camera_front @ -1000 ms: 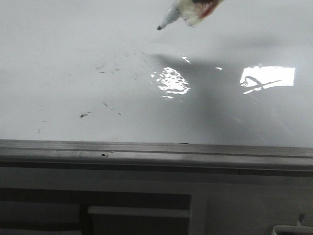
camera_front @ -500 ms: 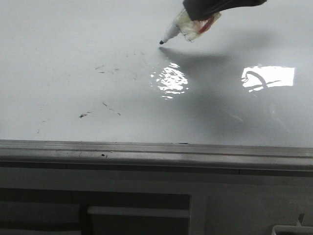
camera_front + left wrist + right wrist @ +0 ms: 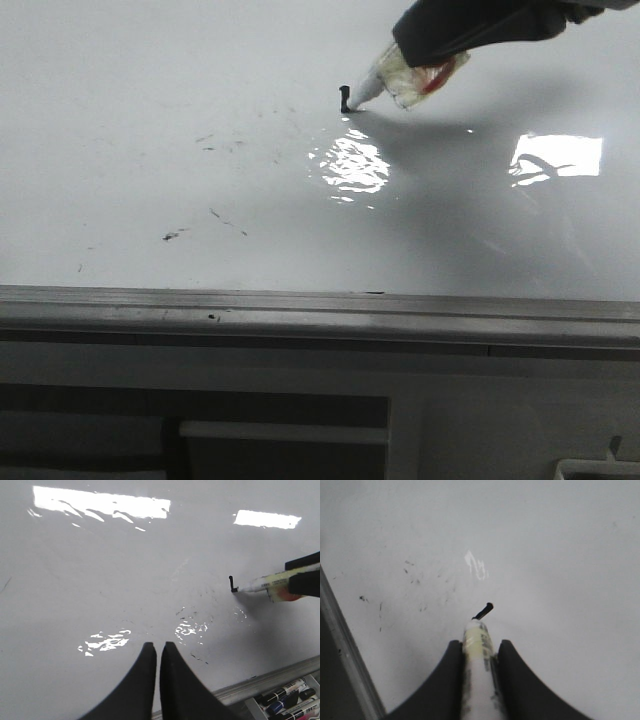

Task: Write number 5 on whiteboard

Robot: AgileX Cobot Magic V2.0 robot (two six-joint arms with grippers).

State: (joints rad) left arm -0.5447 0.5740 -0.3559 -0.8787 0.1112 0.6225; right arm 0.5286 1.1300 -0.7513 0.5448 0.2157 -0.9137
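Note:
The whiteboard (image 3: 120, 70) is a glossy white sheet that fills all three views. My right gripper (image 3: 425, 55) is shut on a white marker (image 3: 385, 82), seen from behind between the fingers (image 3: 478, 680). The marker's tip rests on the board. At the tip, there is one short vertical black stroke with a small foot (image 3: 344, 100), also seen as a short stroke (image 3: 231, 584) and as a dark dash (image 3: 483, 611). My left gripper (image 3: 158, 647) hovers over the board nearer the rail, shut, with nothing in it.
Faint black scuff marks (image 3: 205, 140) and smudges (image 3: 172, 236) lie left of the stroke. Glare patches (image 3: 350, 165) shine near it. A grey metal rail (image 3: 300, 310) bounds the board's near edge. A tray of spare markers (image 3: 290, 700) sits beyond the rail.
The marker came down from above the board and shifted slightly right until its tip touched the surface. A short black stroke has appeared where there was none.

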